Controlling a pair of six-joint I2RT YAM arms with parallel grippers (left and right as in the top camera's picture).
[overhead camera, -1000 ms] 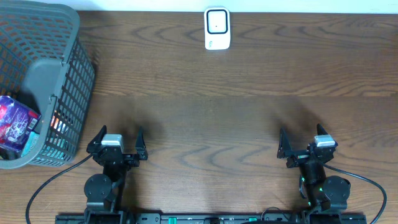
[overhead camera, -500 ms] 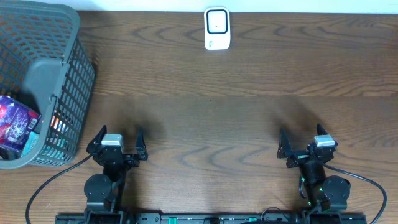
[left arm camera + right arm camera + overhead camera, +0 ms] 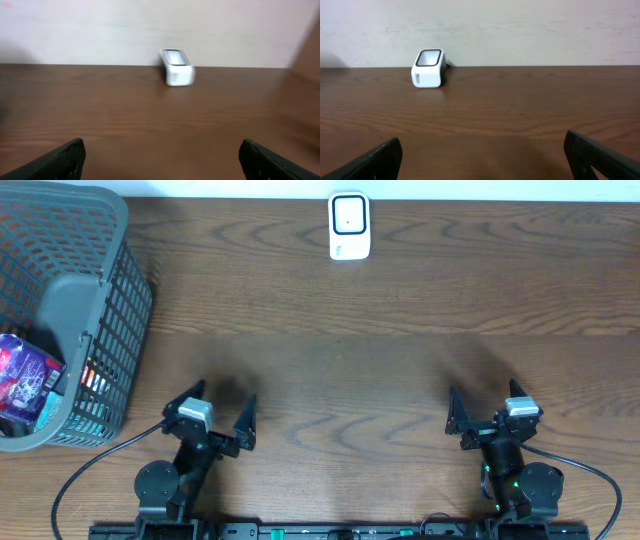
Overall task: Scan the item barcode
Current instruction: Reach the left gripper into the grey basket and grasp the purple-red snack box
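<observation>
Both grippers are seen spread wide with nothing held between the fingers. The left gripper [image 3: 224,400] and the right gripper [image 3: 484,395] are placed at the near edge of the table [image 3: 350,360], well apart from the scanner [image 3: 349,225], which is stood at the far edge. The left gripper is angled toward the scanner. In both wrist views only bare wood and the scanner are framed between the fingertips [image 3: 60,160].

The item [image 3: 25,380], a purple packet, is found in the basket [image 3: 128,320], far to the left of the scanner and much nearer the robot. No barcode can be made out on it. An orange-red object [image 3: 92,378] is glimpsed through the mesh beside it; what it is cannot be told.

The task is judged to have just begun, and a pick from the basket is expected first. Several faults may be foreseen:

- **Snagging:** The packet is partly hidden by the handle [image 3: 70,305] and the rim, so fingers could be caught on the mesh or the basket dragged along.
- **Poor grip:** Soft, glossy wrapping may be crumpled, or let slip, when pinched.
- **No reading:** If the barcode is covered by a finger, creased, or turned away from the scanner's window, no reading will be obtained.
- **Dropping:** Room for a drop is given by the long carry to the scanner.
</observation>
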